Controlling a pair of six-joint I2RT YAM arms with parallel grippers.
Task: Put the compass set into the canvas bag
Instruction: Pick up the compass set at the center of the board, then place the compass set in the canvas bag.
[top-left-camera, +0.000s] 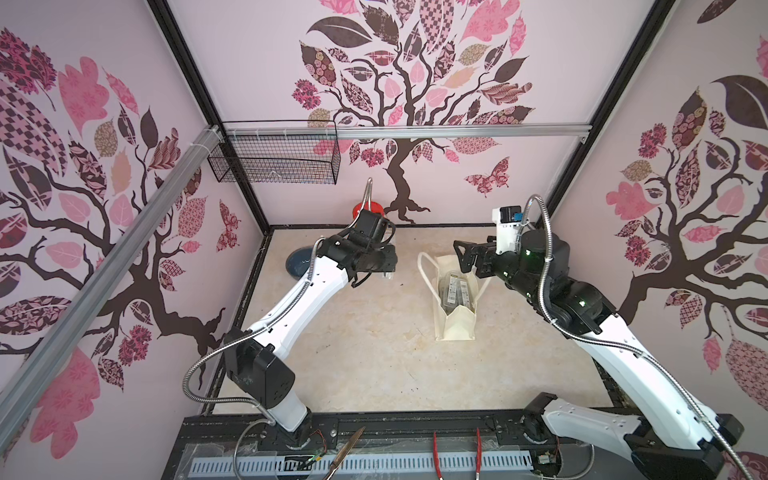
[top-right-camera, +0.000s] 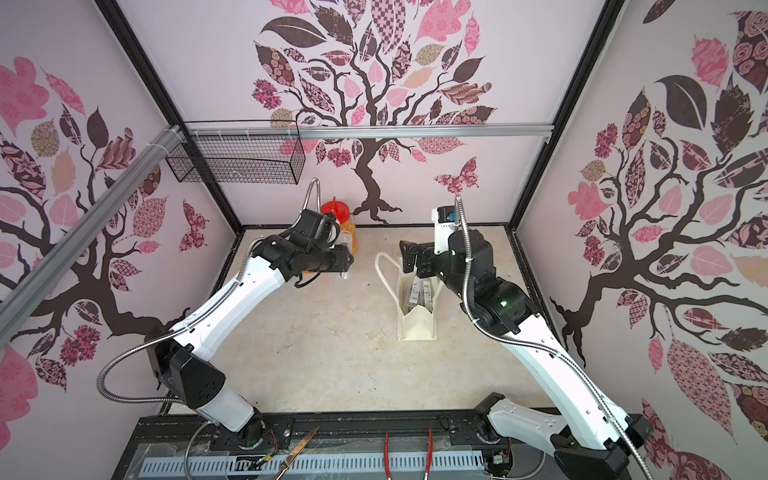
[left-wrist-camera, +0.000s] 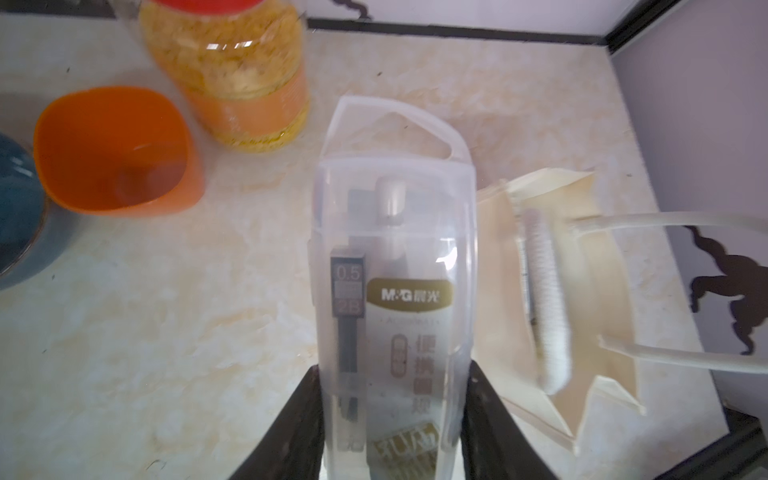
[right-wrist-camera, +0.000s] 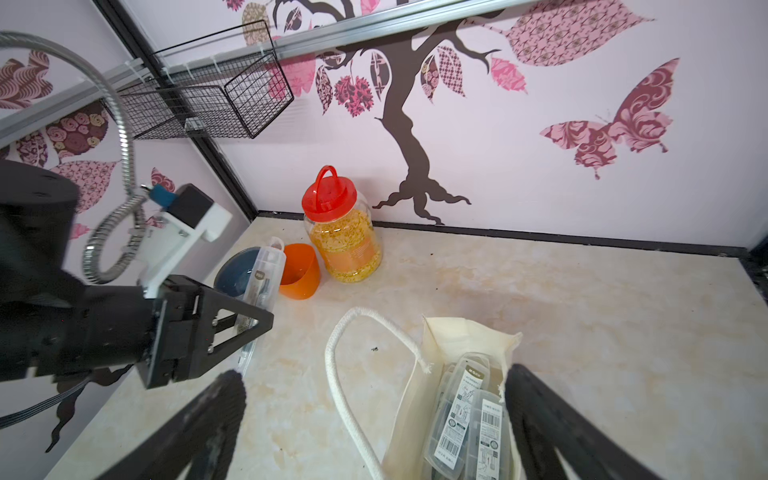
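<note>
A compass set (left-wrist-camera: 395, 291), a clear plastic case with a gold label, is clamped at its near end in my left gripper (left-wrist-camera: 395, 370), above the tabletop. The right wrist view shows this case (right-wrist-camera: 264, 274) sticking up out of the left gripper (right-wrist-camera: 253, 328), to the left of the bag. The canvas bag (top-left-camera: 455, 328) (top-right-camera: 415, 328) (right-wrist-camera: 465, 336) stands open at mid-table, with two more compass sets (right-wrist-camera: 461, 411) (top-left-camera: 455, 291) inside. My right gripper (right-wrist-camera: 376, 378) (top-left-camera: 465, 259) hovers open over the bag's far end, its fingers clear of the rim.
Behind the left gripper, near the back wall, stand a red-lidded jar (right-wrist-camera: 345, 245) of yellow grains, an orange cup (right-wrist-camera: 299, 272) and a blue bowl (top-left-camera: 299, 262). A wire basket (top-left-camera: 274, 158) hangs on the back rail. Scissors (top-left-camera: 345, 453) and pliers (top-left-camera: 457, 453) lie along the front ledge.
</note>
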